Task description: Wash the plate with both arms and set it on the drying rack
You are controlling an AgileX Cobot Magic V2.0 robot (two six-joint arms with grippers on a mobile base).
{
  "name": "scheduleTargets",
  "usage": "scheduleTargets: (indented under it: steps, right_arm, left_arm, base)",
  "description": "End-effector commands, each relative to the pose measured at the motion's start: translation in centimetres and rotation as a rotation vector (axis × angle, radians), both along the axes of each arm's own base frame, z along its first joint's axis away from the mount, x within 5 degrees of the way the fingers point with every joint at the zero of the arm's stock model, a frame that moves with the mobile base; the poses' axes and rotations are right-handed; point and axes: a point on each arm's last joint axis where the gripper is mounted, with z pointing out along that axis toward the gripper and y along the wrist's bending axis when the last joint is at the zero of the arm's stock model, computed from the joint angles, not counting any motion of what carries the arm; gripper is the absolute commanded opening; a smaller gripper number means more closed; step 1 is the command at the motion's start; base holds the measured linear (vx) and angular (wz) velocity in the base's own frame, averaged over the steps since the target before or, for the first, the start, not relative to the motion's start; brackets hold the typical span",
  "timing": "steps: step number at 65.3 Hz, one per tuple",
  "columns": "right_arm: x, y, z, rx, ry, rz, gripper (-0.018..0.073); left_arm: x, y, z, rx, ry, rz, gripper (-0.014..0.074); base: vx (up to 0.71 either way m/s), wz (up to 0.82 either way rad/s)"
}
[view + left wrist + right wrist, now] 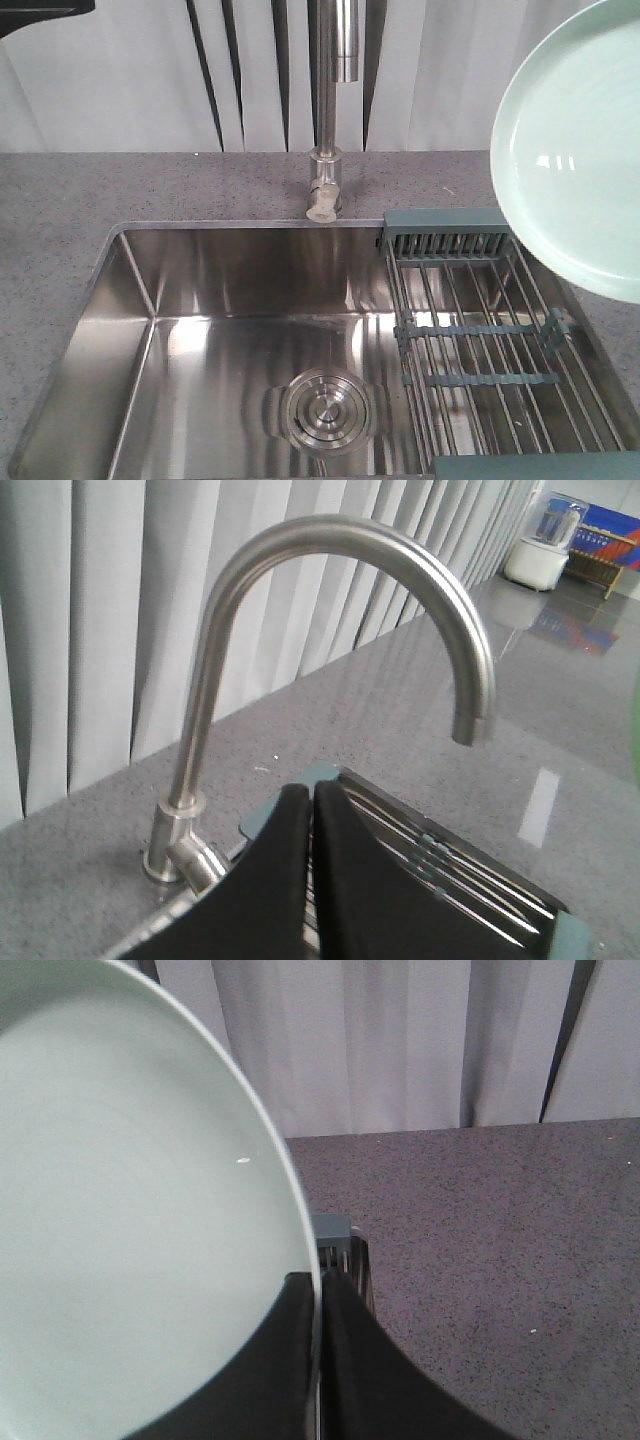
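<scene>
The pale mint-green plate (575,140) hangs tilted on edge at the upper right of the front view, above the drying rack (480,340). In the right wrist view the plate (130,1210) fills the left side, and my right gripper (318,1285) is shut on its rim, one black finger on each face. My left gripper (311,798) is shut with nothing between its fingers, held above the sink beside the tap (340,600). The rack (450,870) shows just beyond its fingers. Only part of my left arm shows in the front view, at the top left.
A steel sink (130,330) with a round drain (325,408) lies below, set in a grey speckled counter (60,200). The tap column (328,110) rises behind the sink. White vertical blinds (120,70) close off the back.
</scene>
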Motion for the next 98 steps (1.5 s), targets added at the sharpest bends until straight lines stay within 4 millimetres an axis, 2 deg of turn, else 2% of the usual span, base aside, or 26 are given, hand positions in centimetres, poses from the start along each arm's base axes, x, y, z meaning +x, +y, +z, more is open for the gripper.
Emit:
scheduleTargets:
  steps: [1, 11, 21, 33, 45, 57, 58, 69, 76, 84, 98]
  right_arm:
    - [0.1, 0.0, 1.3, 0.004, -0.091, -0.010, -0.0006]
    - [0.1, -0.1, 1.2, 0.001, -0.086, -0.010, -0.0006]
    - [0.4, -0.1, 1.1, 0.001, -0.075, -0.011, -0.0006]
    - [2.2, -0.7, 0.2, -0.009, 0.005, -0.019, -0.0006]
    - [5.8, -1.3, -1.6, 0.002, 0.132, 0.022, -0.0006]
    - [10.6, -1.6, -4.1, 0.054, 0.260, 0.124, -0.0006]
    - [12.0, -1.6, -4.4, 0.084, 0.298, 0.163, -0.0006]
    - [15.2, -1.1, -4.9, 0.156, 0.388, 0.313, -0.0006]
    - [16.6, 1.0, -6.0, 0.196, 0.464, 0.469, -0.0006]
    - [17.7, 5.2, -7.8, 0.162, 0.543, 0.610, -0.0006]
    - [18.3, 10.3, -9.4, 0.182, 0.610, 0.680, -0.0005]
  left_arm:
    - [-5.7, -1.0, 0.0, 0.047, 0.029, -0.115, -0.0008]
    - [-9.9, -1.2, -2.1, 0.028, 0.065, -0.027, -0.0008]
    - [-13.2, -1.3, -4.4, 0.012, 0.047, 0.168, -0.0008]
    - [-14.3, -0.6, -6.6, 0.009, 0.021, 0.377, -0.0008]
    - [-15.4, -0.9, -6.9, 0.005, 0.008, 0.397, -0.0008]
    - [-17.0, -1.1, -6.3, 0.001, -0.058, 0.449, -0.0008]
    - [-17.6, -1.4, -6.0, 0.003, -0.081, 0.437, -0.0008]
    - [-19.2, -2.4, -5.3, 0.003, -0.141, 0.394, -0.0008]
    - [-20.0, -2.5, -5.0, 0.002, -0.174, 0.404, -0.0008]
    - [-20.2, -2.6, -4.9, 0.002, -0.185, 0.406, -0.0008]
    - [-20.3, -2.8, -4.9, 0.000, -0.185, 0.387, -0.0007]
  base:
    - [0.00, 0.00]
    - [0.00, 0.00]
    - [0.00, 0.00]
    - [0.00, 0.00]
    - [0.00, 0.00]
    - [0.00, 0.00]
    - [0.00, 0.00]
    - [0.00, 0.00]
    - [0.00, 0.00]
    - [0.00, 0.00]
    - [0.00, 0.00]
